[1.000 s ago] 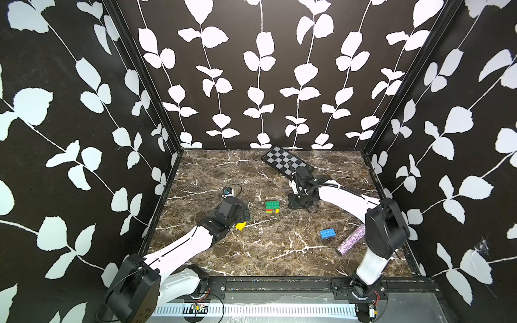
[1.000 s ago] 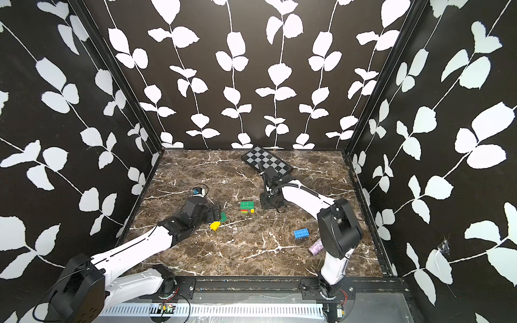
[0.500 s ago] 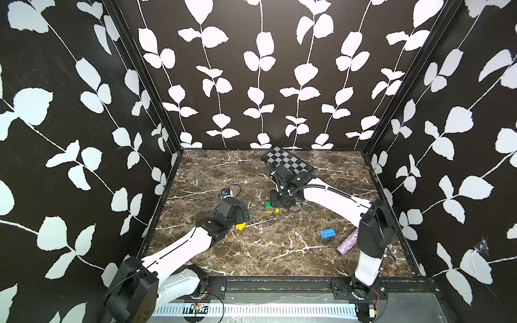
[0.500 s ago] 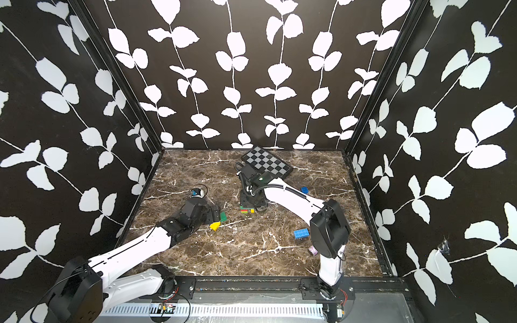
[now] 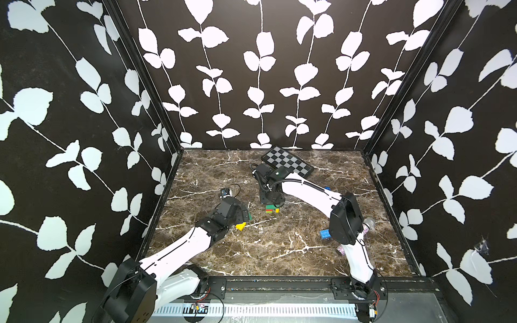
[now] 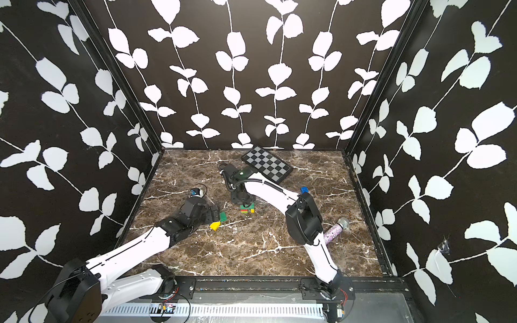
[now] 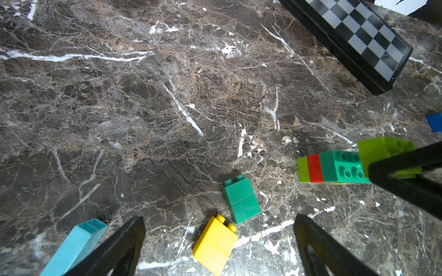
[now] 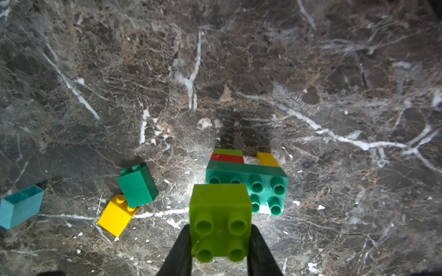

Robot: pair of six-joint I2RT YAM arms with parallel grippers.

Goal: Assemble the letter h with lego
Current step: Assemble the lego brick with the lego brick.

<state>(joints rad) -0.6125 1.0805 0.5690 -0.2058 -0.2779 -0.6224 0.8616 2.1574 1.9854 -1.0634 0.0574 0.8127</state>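
My right gripper (image 8: 220, 229) is shut on a lime lego brick (image 8: 220, 222), studs toward the camera. It hangs just above one end of a small stack (image 5: 272, 209) topped by a dark green brick (image 8: 263, 181), with red, lime and yellow layers under it. My left gripper (image 7: 218, 221) is open low over the floor. A loose yellow brick (image 7: 215, 243) lies between its fingers, and a loose dark green brick (image 7: 241, 200) lies just beyond it. A pale blue brick (image 7: 74, 246) lies beside one left finger.
A black-and-grey checkered board (image 5: 288, 165) lies at the back, just behind the right arm. A glittery purple cylinder (image 6: 334, 230) lies at the right, with a blue brick (image 5: 324, 234) nearby. Another blue brick (image 6: 304, 190) sits behind the right arm. Patterned walls close three sides.
My right gripper has swung left with the lime brick, from right of the stack to just above it. The left arm has barely moved.
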